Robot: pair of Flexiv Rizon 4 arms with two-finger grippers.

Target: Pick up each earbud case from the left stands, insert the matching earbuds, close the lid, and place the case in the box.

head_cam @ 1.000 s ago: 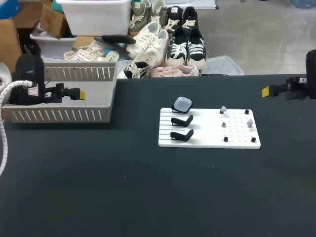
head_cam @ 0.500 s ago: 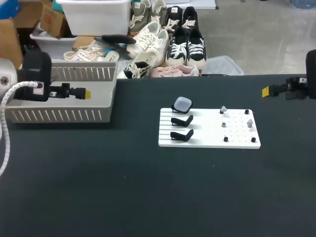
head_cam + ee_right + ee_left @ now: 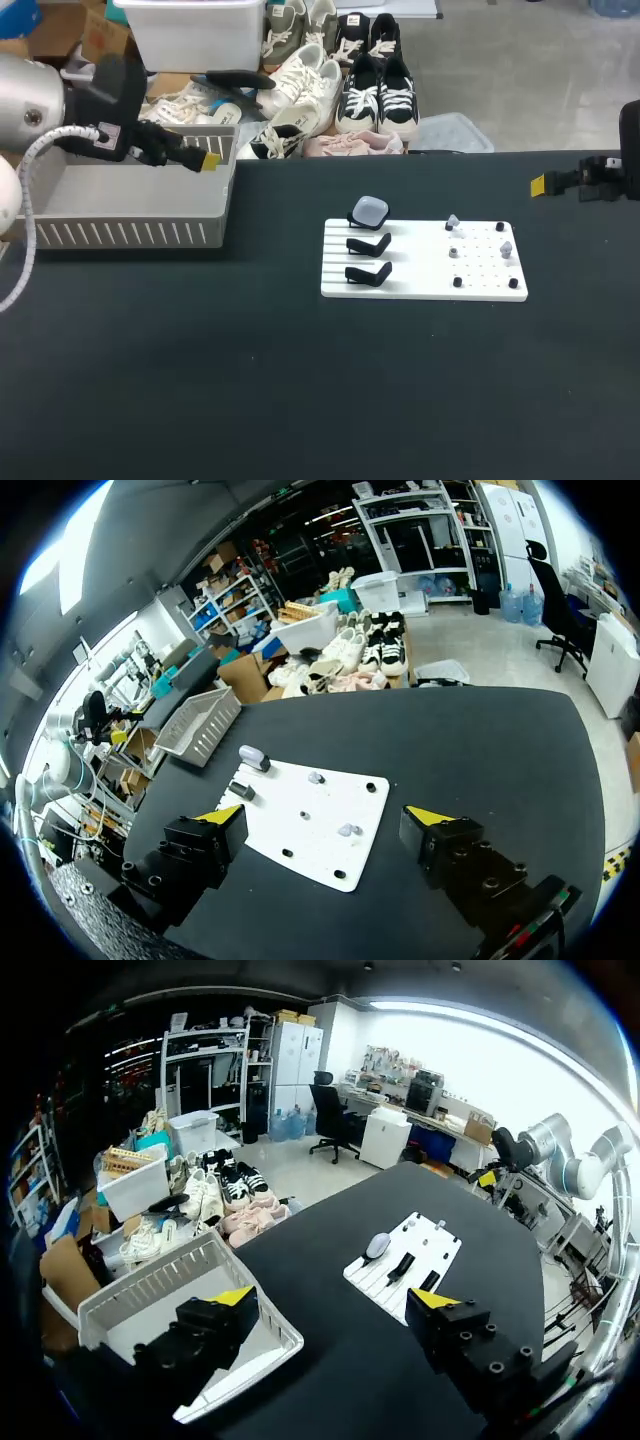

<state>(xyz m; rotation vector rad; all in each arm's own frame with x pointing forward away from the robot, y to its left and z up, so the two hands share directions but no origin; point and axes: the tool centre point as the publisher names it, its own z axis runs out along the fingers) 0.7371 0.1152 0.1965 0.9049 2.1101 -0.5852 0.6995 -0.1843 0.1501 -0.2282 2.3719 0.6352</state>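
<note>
Nearest the robot, a black table (image 3: 300,400) spreads across the head view. Past its middle, toward one o'clock, lies a flat white board (image 3: 420,285). On the board's left half, three black stands (image 3: 368,245) sit in a row running away from the robot. The farthest one carries a pale grey earbud case (image 3: 370,210) with rounded corners. The board's right half is dotted with small holes. Small pale earbuds (image 3: 452,222) sit there among a few black pegs (image 3: 457,282), apart from the case.

Farther off, at ten o'clock from the board, a light grey box (image 3: 120,233) with slatted walls rests by the table's far left edge. The left gripper (image 3: 205,160) hangs over the box's far right corner, pointing toward three o'clock. In its own wrist view its yellow-tipped fingers (image 3: 235,1297) are spread wide with nothing between them, the box lies under one finger, and the board lies ahead. Just behind this gripper is a small white tag (image 3: 95,135) whose print is too small to read.

At two o'clock from the board, over the table's far right edge, the right gripper (image 3: 538,185) points toward nine o'clock, well apart from the board. Its wrist view shows both of its fingers (image 3: 222,815) spread wide and holding nothing. Ahead of them lies the board with the case and earbuds.
</note>
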